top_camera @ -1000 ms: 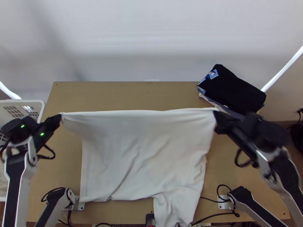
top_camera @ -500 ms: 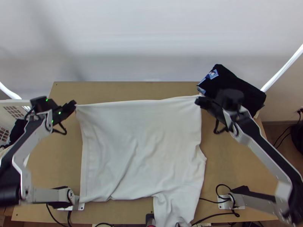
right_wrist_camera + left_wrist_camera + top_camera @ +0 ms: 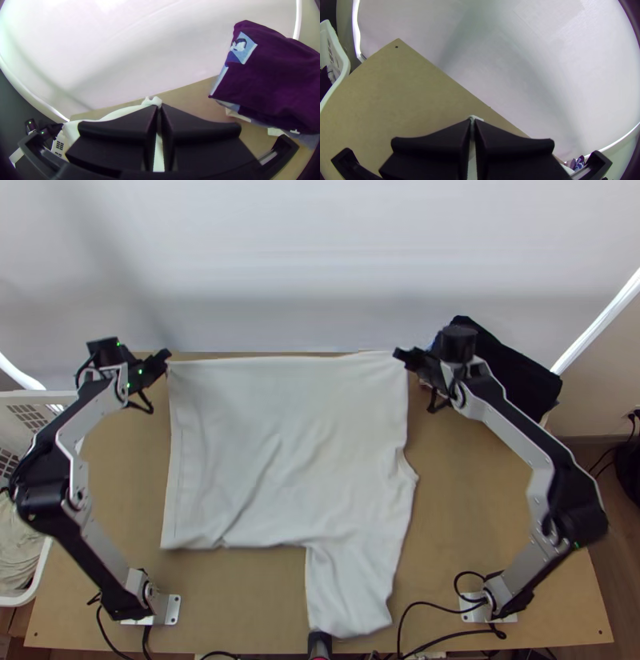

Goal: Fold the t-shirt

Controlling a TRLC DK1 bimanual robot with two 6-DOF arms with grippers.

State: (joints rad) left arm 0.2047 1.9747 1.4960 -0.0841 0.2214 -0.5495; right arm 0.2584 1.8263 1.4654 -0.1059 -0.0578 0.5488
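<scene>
See a white t-shirt spread as one broad sheet over the middle of the light wooden table. Can follow its far edge, drawn nearly straight from side to side between two grippers, close along the far edge of the table. Find one far corner in the left gripper and the other in the right gripper. In the left wrist view, see both black fingers pressed together on a small pinch of white cloth; in the right wrist view, make out the same closed grip, with a little tuft of cloth just past the tips. Counting the narrow flap, read the long axis as front to back, with the flap pointing to the near edge from the right half of the body. Without it, read the body as wider than deep in the top view. Can trace a seam line beside the left edge and slanting creases in the middle. Cannot tell about the collar. Near the far right corner, see a stack of folded dark clothes beside the right arm, and at the left of the table a white basket with pale cloth inside.
</scene>
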